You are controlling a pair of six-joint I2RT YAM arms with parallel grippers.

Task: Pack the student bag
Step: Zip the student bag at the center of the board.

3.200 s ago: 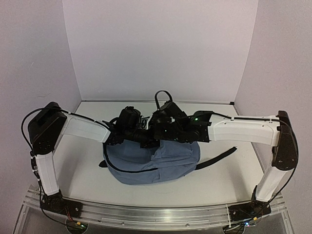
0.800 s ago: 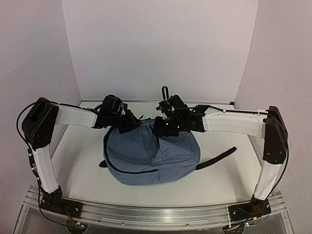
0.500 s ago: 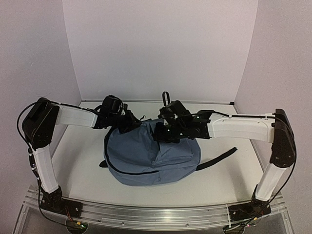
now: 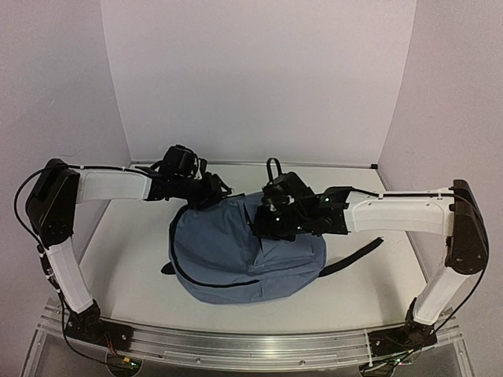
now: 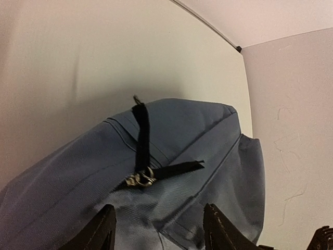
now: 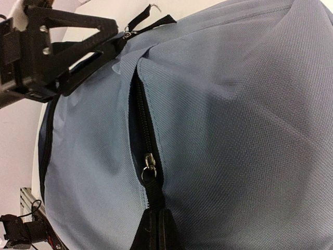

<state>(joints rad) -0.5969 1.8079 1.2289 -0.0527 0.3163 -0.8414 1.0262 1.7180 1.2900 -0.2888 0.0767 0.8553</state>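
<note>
surface [image 4: 118,251]: 1, pale, carries the bag
student bag [image 4: 236,251]: 1, slate-blue, lying mid-surface
arms: 2, left arm [image 4: 110,186] and right arm [image 4: 401,214], both reaching over the bag's far edge
strap [image 4: 354,255]: 1, black, trailing out at 4 o'clock
left hand [image 5: 158,221]: fingers wide, gripping nothing, at bag's 11 o'clock
right hand [image 6: 157,225]: pinched tight on zipper tab [image 6: 153,195], at bag's 1 o'clock
pull tabs [image 5: 140,135]: 2, black, just ahead of left hand
slider [image 6: 150,169]: 1, metal, zipper gaping above it
</note>
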